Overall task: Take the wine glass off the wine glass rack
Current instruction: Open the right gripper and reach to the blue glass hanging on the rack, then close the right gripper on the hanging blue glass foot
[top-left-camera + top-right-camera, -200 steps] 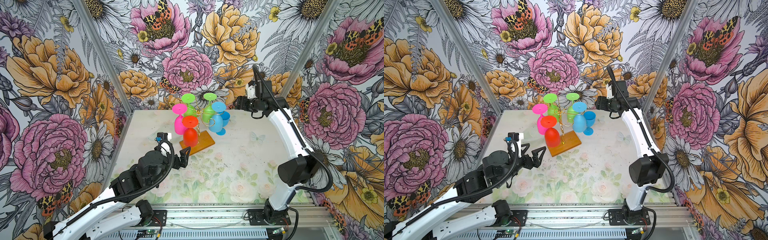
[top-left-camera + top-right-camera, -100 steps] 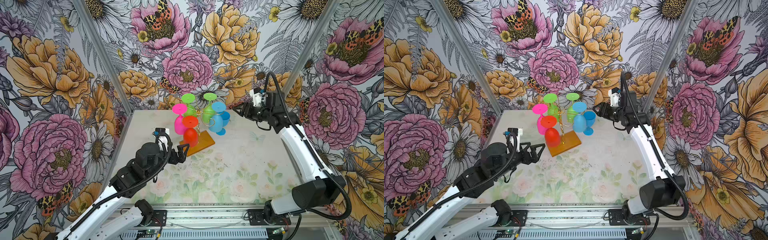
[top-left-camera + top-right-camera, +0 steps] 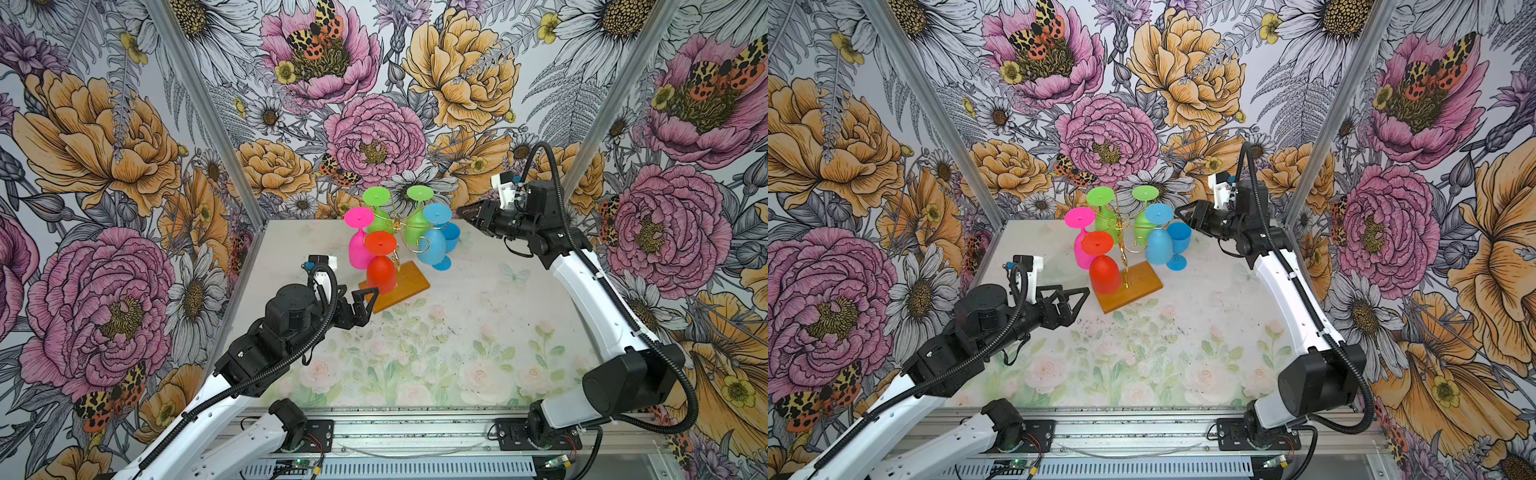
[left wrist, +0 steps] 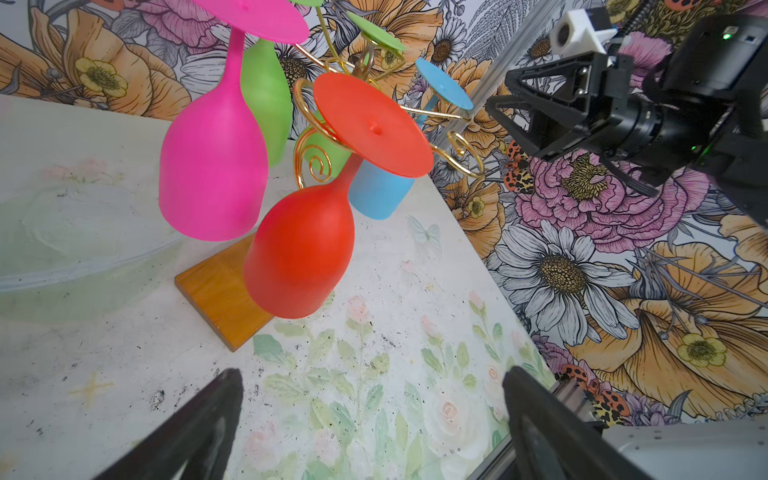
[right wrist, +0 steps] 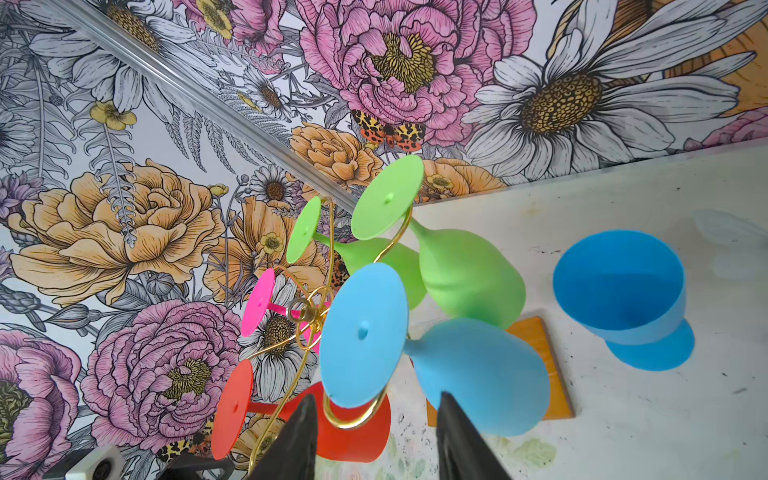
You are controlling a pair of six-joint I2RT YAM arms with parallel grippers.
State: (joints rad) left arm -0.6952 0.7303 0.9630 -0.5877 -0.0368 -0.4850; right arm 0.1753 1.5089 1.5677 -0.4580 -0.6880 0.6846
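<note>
Floral-papered walls (image 3: 104, 145) enclose a pale, flower-printed, dark-speckled desk (image 3: 478, 332). The wine glass rack (image 3: 409, 286) stands near the middle of its far edge, coloured glasses (image 3: 380, 272) hanging. The left jaws gape wide, empty; the right jaws are apart, empty, near the hanging blue wine glass (image 3: 430, 249).

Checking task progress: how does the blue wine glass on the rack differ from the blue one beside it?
The hanging blue glass is upside down, foot on a wire arm of the rack; the standing blue glass is upright. The hanging glass is off the table; the standing glass rests on the table, clear of the rack's base. The hanging one is a lighter blue.
</note>
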